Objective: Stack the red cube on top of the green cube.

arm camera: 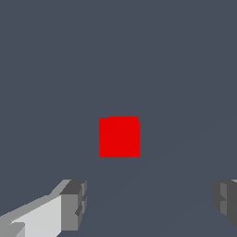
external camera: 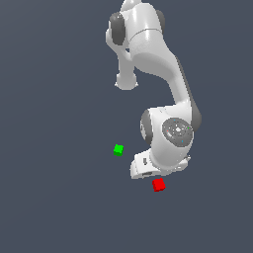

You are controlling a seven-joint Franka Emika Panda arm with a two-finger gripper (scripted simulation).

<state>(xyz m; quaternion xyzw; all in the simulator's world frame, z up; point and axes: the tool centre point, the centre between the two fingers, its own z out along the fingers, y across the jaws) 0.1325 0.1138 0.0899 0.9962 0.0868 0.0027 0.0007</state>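
Observation:
The red cube (external camera: 158, 185) lies on the dark grey floor, just below the robot's hand in the exterior view. It also shows in the wrist view (arm camera: 119, 136), centred ahead of the fingers. The green cube (external camera: 118, 149) lies apart, up and toward the exterior view's left of the red cube; it is out of the wrist view. My gripper (arm camera: 148, 203) is open and empty, its two fingertips (arm camera: 74, 203) spread wide, above the red cube and not touching it. In the exterior view the fingers are hidden under the hand (external camera: 143, 168).
The arm's white links (external camera: 153, 54) rise from its base at the top of the exterior view. The floor (external camera: 49, 148) is a plain dark grey surface with nothing else on it in view.

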